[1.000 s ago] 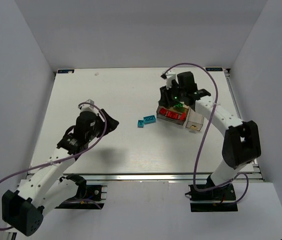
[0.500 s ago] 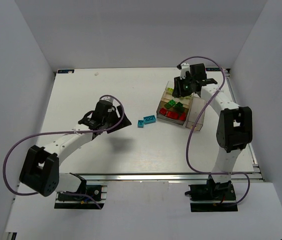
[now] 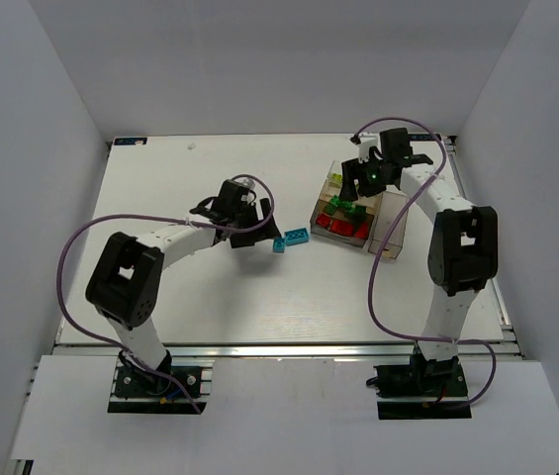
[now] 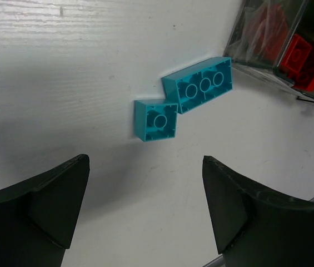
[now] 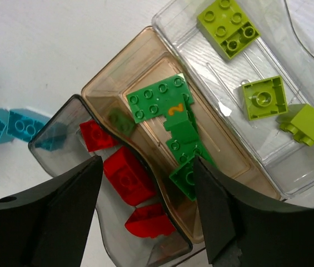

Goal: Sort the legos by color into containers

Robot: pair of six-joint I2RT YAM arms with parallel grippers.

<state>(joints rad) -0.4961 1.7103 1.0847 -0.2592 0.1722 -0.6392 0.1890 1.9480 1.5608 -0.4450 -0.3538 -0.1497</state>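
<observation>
Grey box [image 5: 56, 119] holds red bricks [image 5: 130, 177], brown box [image 5: 115, 68] green bricks [image 5: 159, 97], clear box [image 5: 212, 67] lime bricks [image 5: 228, 26]. Left end effector [image 4: 144, 164] and right end effector [image 5: 148, 161] are spread wide, holding nothing.

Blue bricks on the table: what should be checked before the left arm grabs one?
1. Left gripper open: ok, jaws spread wide.
2. Small cyan brick centred ahead of the fingers: ok.
3. Small brick clear of the long cyan brick: not ok, their corners touch.
4. Right gripper empty: ok, open, nothing held.
5. Fourth box free for blue: ok, it looks empty in the top view.
</observation>
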